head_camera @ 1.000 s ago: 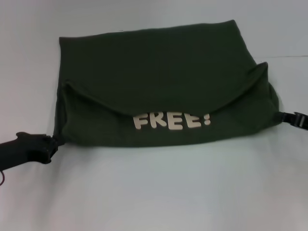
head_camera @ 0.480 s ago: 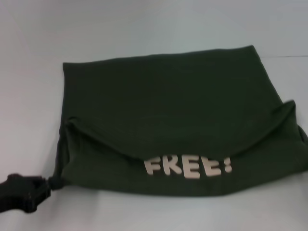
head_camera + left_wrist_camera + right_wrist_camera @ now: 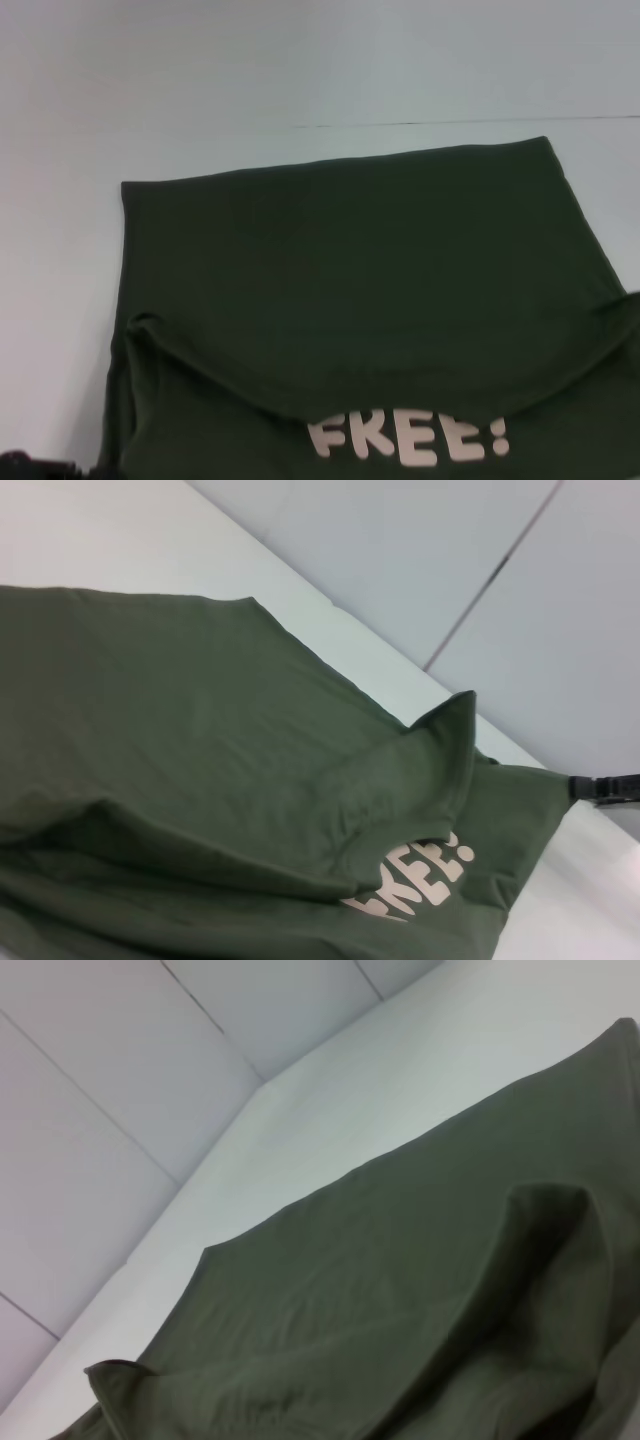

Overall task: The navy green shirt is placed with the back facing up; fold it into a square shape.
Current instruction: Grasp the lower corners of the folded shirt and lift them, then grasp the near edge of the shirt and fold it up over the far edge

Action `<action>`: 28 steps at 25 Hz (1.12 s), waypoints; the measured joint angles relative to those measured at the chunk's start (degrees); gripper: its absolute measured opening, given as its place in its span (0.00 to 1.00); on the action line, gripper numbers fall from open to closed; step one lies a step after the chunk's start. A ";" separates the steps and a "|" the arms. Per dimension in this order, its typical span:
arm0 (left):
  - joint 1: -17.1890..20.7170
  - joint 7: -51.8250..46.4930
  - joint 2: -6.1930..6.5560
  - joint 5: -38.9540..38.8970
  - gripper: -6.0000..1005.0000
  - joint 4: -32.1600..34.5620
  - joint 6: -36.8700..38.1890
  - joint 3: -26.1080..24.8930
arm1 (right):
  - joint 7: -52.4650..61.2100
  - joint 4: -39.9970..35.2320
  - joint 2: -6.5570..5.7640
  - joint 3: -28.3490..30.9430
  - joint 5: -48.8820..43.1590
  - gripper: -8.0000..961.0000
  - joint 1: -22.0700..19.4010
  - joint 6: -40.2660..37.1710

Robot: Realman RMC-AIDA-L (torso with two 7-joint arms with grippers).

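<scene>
The shirt [image 3: 350, 300] runs off the head view at 6 and 3 o'clock; the left gripper [image 3: 30, 466] (a dark sliver at 7 o'clock) is mostly cropped.

The only readable text is the word "FREE!" in cream block letters, printed on the navy green shirt [image 3: 350, 300]. In the head view the lettering [image 3: 408, 440] runs along the near part of the cloth, just below a folded-over edge that clips the tops of the letters. In the left wrist view the same word [image 3: 415, 885] appears at a slant, its first letters partly tucked under a fold. The right wrist view shows plain cloth with nothing to read
</scene>
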 joint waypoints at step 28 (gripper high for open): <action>-9.37 -2.87 2.97 -0.30 0.00 -4.81 -4.33 -3.16 | -0.20 0.91 -2.21 23.12 -9.52 0.07 12.38 -3.90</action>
